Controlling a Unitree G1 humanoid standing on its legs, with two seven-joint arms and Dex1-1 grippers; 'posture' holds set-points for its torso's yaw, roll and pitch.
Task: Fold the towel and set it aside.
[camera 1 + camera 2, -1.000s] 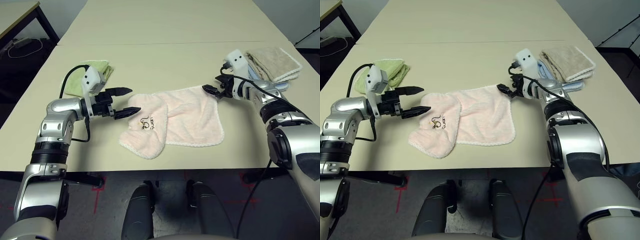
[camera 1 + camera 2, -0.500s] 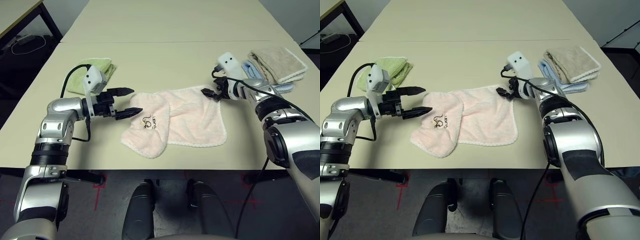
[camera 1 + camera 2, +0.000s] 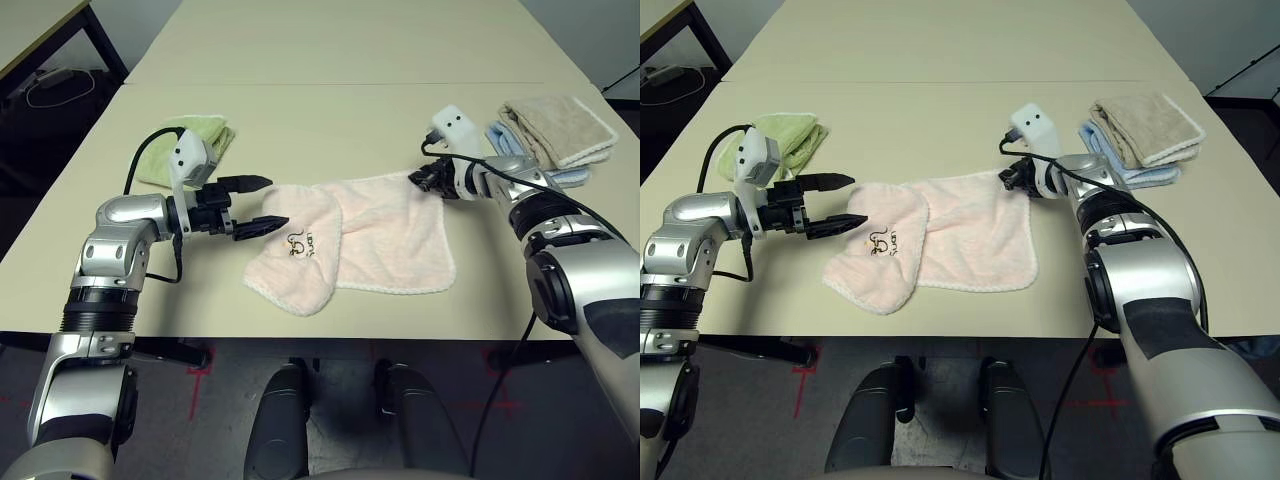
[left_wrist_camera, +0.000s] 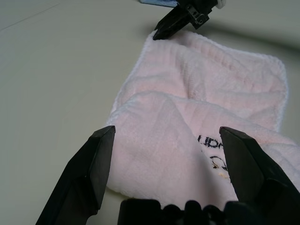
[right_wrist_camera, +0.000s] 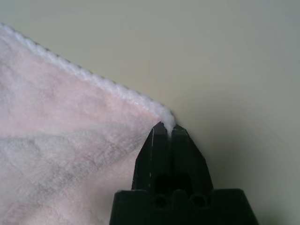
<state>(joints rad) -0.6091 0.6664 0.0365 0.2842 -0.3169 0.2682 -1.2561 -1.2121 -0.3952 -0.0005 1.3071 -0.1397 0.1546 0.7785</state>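
Partly folded pink towel [image 3: 385, 235], whitish edging, dark embroidered mark.

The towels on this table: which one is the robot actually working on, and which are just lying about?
In the job:
- pink towel, partly folded
- right fingers, shut on its far corner
- left fingers, open at its folded end

Lying about:
- green towel
- beige towel
- light blue towel under the beige one

l claw [image 4: 166, 154] fingers wide apart over pink towel [image 4: 211, 93], r claw [image 4: 161, 32] pinching far corner
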